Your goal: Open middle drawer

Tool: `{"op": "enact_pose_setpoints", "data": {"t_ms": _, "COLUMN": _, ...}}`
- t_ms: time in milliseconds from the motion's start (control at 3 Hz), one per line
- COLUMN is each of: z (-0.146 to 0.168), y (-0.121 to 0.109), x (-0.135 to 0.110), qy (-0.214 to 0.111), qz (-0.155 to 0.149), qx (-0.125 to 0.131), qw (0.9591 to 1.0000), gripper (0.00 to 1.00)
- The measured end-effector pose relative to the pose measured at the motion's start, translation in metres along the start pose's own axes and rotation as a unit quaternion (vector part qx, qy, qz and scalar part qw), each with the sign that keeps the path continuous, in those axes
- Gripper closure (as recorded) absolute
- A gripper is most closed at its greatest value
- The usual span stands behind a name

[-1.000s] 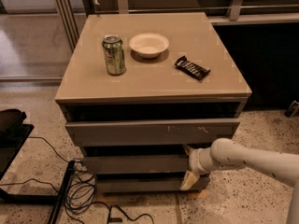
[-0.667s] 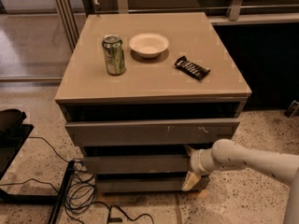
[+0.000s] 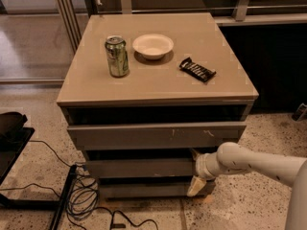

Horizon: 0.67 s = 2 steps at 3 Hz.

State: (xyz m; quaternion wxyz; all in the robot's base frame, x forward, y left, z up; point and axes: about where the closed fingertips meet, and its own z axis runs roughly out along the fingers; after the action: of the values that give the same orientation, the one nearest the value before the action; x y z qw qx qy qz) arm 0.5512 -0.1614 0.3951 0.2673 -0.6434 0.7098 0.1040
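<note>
- Table point(image 3: 158, 83), its cabinet holding three stacked drawer fronts.
- Middle drawer point(image 3: 139, 168), second front down, barely out.
- Claw point(image 3: 194, 169) at its 3 o'clock end, fingers spread above and below the front.
- Can point(image 3: 117, 56) at 9 o'clock of bowl point(image 3: 153, 46).

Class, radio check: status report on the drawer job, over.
End effector at middle drawer right end. Drawer interior not showing. Nothing blocking its front.

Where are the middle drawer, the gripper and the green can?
middle drawer point(image 3: 139, 168): camera view, centre of its front.
gripper point(image 3: 194, 170): camera view, its tip, at the drawer's right end.
green can point(image 3: 118, 59): camera view, its side.
</note>
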Motion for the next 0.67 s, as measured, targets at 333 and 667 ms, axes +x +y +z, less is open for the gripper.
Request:
{"op": "enact_pose_setpoints", "data": {"t_ms": 333, "z": 0.0001, "y": 0.0000, "x": 0.0000, "qy": 0.000, "qz": 0.000, "qx": 0.000, "qw": 1.0000, "gripper": 0.14}}
{"op": "enact_pose_setpoints", "data": {"t_ms": 667, "z": 0.0001, "y": 0.0001, "x": 0.0000, "qy": 0.000, "qz": 0.000, "qx": 0.000, "qw": 1.0000, "gripper": 0.37}}
